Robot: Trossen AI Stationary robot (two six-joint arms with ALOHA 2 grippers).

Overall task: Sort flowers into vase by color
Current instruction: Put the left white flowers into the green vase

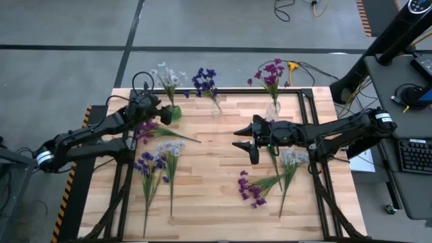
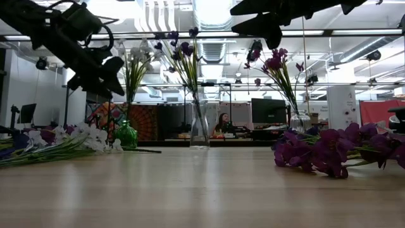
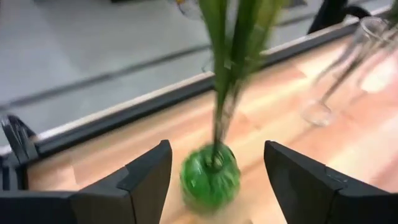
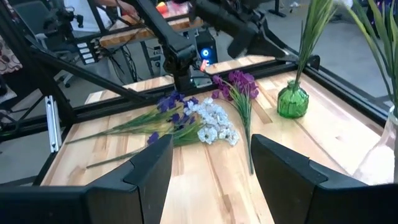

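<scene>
Three vases stand along the far edge. A green vase (image 1: 174,112) holds whitish sprigs (image 1: 166,74), a clear vase (image 1: 216,106) holds dark blue ones (image 1: 204,80), and another clear vase (image 1: 273,109) holds magenta ones (image 1: 271,71). Loose flowers lie on the table: magenta (image 1: 146,129), whitish (image 1: 173,148) and blue (image 1: 148,166) at the left, whitish (image 1: 293,158) and magenta (image 1: 250,190) at the right. My left gripper (image 3: 216,147) is open just short of the green vase (image 3: 209,177), holding nothing. My right gripper (image 1: 247,142) hovers open above the table's middle, also holding nothing.
A black frame (image 1: 317,108) borders the wooden table top. Bare wood lies between the two groups of loose flowers, around the table's middle and near edge. Beyond the table, a desk with a keyboard (image 1: 413,155) stands at the right.
</scene>
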